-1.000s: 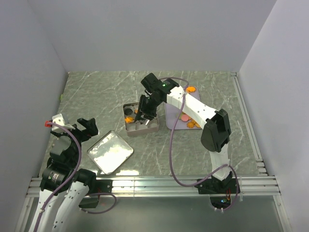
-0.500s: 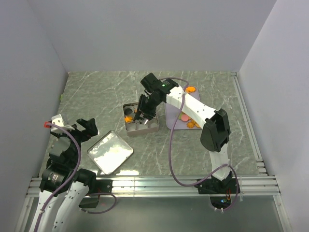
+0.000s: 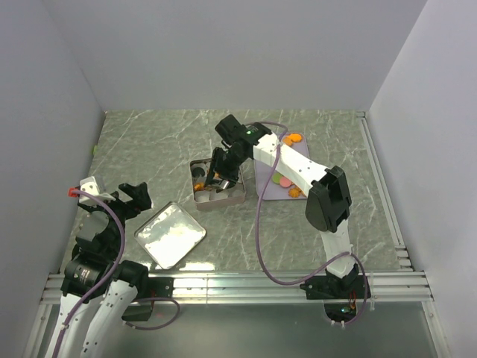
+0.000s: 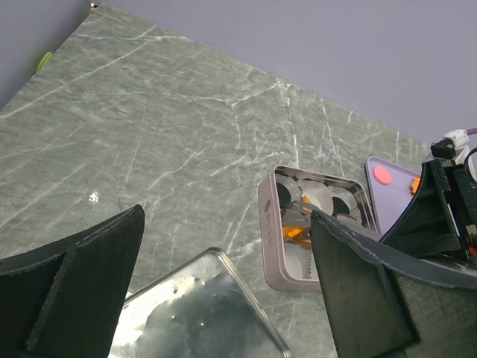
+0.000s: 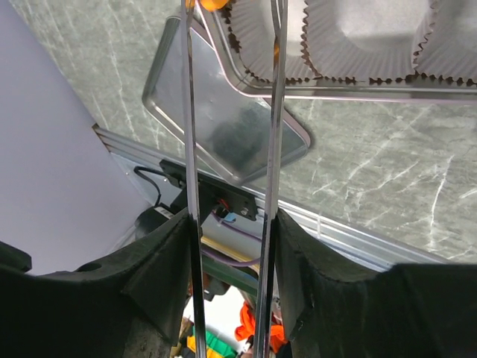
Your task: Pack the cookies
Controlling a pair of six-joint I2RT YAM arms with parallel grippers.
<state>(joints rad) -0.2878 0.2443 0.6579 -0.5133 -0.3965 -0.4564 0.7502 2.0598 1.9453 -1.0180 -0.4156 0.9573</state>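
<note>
Several cookies [image 3: 295,192]: were seen lying on the lavender tray [image 4: 399,175], just right of the tin [image 4: 266,224]; orange ones [image 4: 296,233] were noted inside the tin.
Right gripper [image 3: 215,180]: was held low over the tin's paper cups [image 5: 373,33]. Thin fingers were seen apart, with an orange piece [image 5: 211,4] at their tips. Whether it was gripped could not be told.
Left gripper [image 3: 134,195]: was spread wide, empty, beside the lid [image 3: 170,235].
Step judged: one cookie being set into a cup.
Doing it well: the piece should be lowered flat into the cup's middle, then the fingers lifted straight up, so the fluted paper is not snagged.
</note>
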